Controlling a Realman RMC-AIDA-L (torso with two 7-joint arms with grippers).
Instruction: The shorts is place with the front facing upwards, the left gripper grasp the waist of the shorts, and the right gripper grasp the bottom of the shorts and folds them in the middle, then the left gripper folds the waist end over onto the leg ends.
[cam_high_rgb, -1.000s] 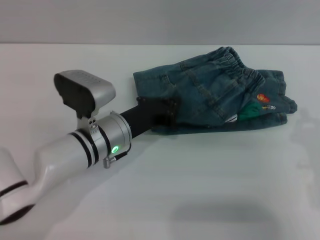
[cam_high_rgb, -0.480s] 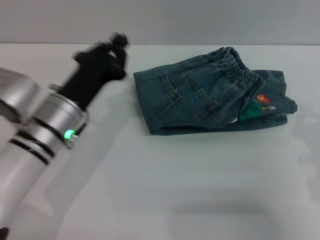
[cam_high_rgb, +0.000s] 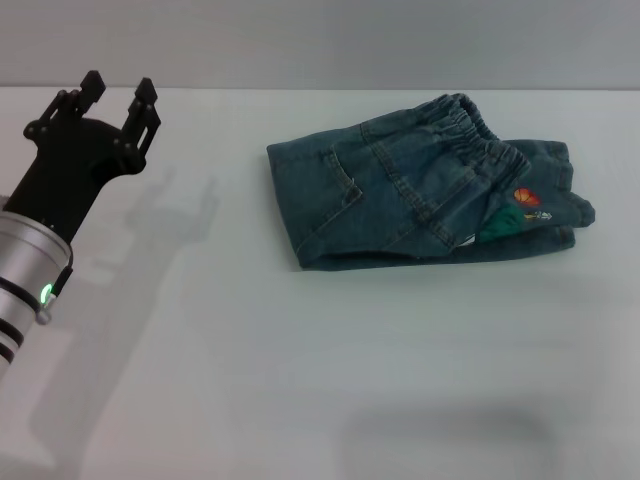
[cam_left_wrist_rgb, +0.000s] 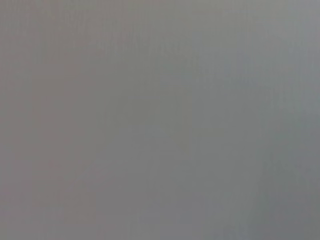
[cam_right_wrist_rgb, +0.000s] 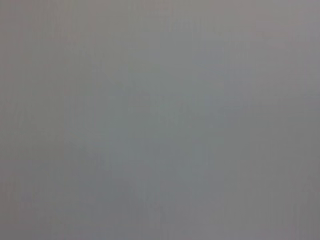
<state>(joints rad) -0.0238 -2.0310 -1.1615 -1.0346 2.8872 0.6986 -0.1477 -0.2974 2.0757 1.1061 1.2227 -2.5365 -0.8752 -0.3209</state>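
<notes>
Now the shorts (cam_high_rgb: 425, 183) lie folded into a compact bundle on the white counter (cam_high_rgb: 330, 380), toward its far right part, with the elastic waistband uppermost over the leg ends and a small coloured patch showing at the right edge. The left claw (cam_high_rgb: 110, 100) hangs well apart from them at the far left, fingers spread wide and holding nothing. The right claw is not in view, and both wrist views show only flat grey.

Judging by how the fabric lies, both folds look done, so the step in hand is a clean retreat. Doing it well means keeping the open claw high and clear of the denim, moving away rather than across the bundle, so no finger catches the loose lower edge and drags the fold open.
</notes>
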